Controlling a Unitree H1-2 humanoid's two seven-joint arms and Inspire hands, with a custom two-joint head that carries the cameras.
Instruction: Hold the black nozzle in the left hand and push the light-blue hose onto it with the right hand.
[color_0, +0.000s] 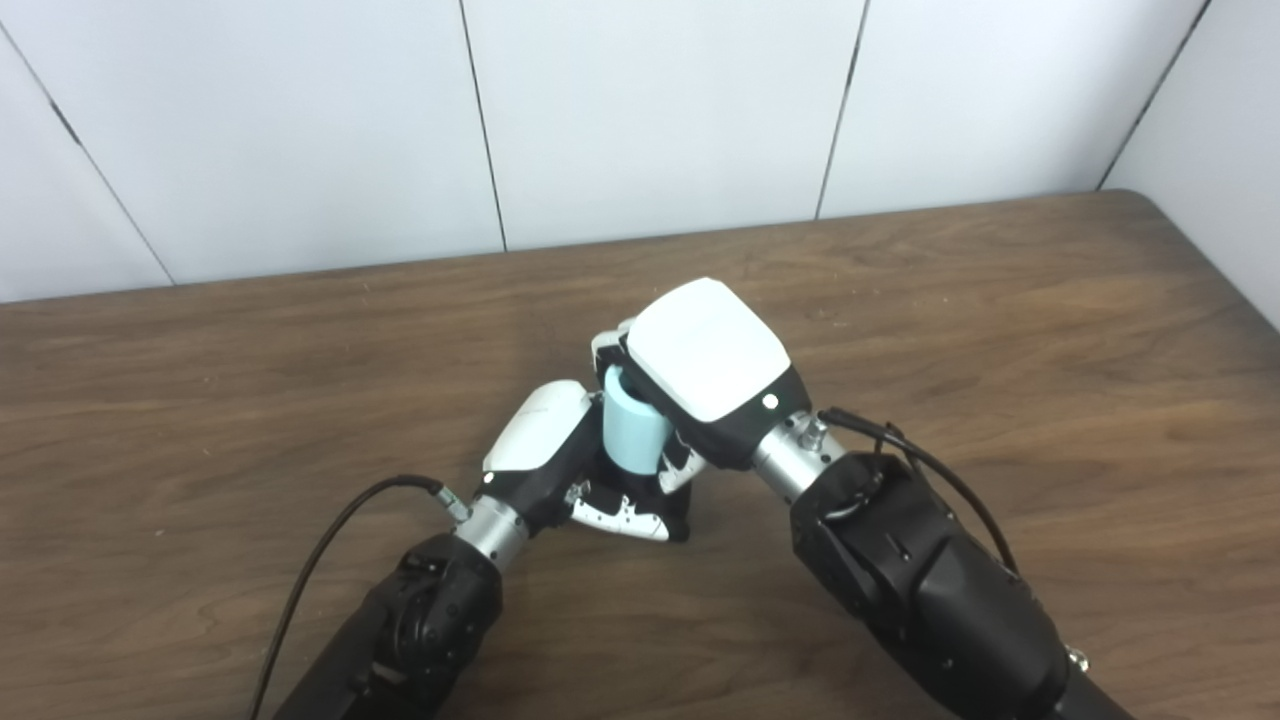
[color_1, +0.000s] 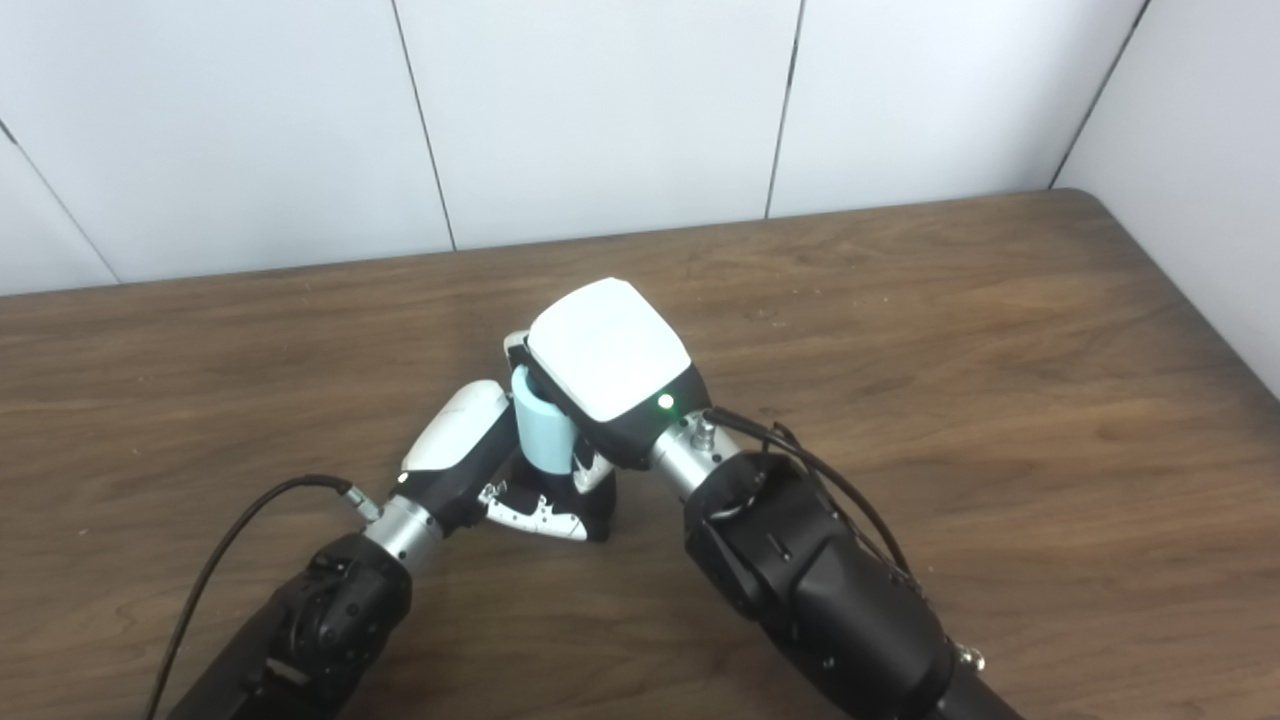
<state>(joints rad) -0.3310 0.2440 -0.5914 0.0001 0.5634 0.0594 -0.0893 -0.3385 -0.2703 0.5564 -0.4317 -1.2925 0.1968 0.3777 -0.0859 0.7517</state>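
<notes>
We gripped the light-blue hose (color_0: 634, 432) in our right hand (color_0: 708, 362), fingers closed round it, over the left hand (color_0: 545, 445) clasping the barely visible black nozzle; it looked light and pliable, best held mid-length.

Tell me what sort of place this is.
Probably a lab or test bench rather than a home: a bare wooden table set into a corner of plain white panel walls, with nothing in view but the left hand and right hand meeting at a light-blue hose.
</notes>
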